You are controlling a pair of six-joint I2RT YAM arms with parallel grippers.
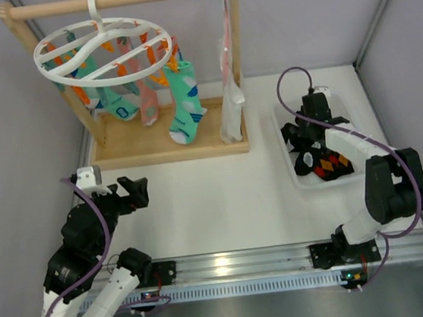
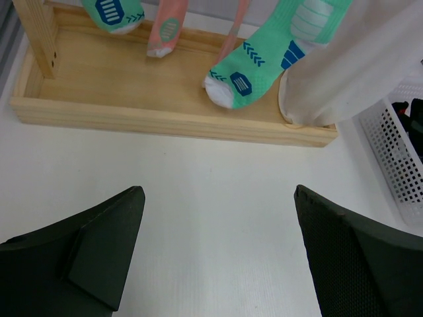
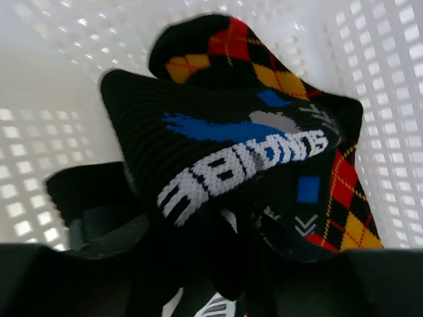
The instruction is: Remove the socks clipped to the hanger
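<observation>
The white oval hanger (image 1: 104, 52) with orange and teal clips hangs from the wooden rail. Several socks stay clipped to it: a mint-green sock (image 1: 184, 108), a pink sock (image 1: 149, 104) and another mint-green sock (image 1: 113, 102). In the left wrist view the mint-green sock (image 2: 254, 63) and the pink sock (image 2: 168, 30) dangle over the rack base. My left gripper (image 1: 133, 192) (image 2: 218, 221) is open and empty, high over the table in front of the rack. My right gripper (image 1: 300, 148) (image 3: 225, 264) sits in the white basket (image 1: 293, 172), its jaws spread. A black sock with blue marks (image 3: 225, 139) lies between them.
A long white-pink cloth (image 1: 230, 103) (image 2: 357, 66) hangs at the rack's right post. The wooden rack base (image 1: 168, 144) (image 2: 165, 115) lies ahead of the left gripper. The basket (image 3: 46, 79) also holds black argyle socks (image 3: 344, 198). Its edge shows in the left wrist view (image 2: 396, 152).
</observation>
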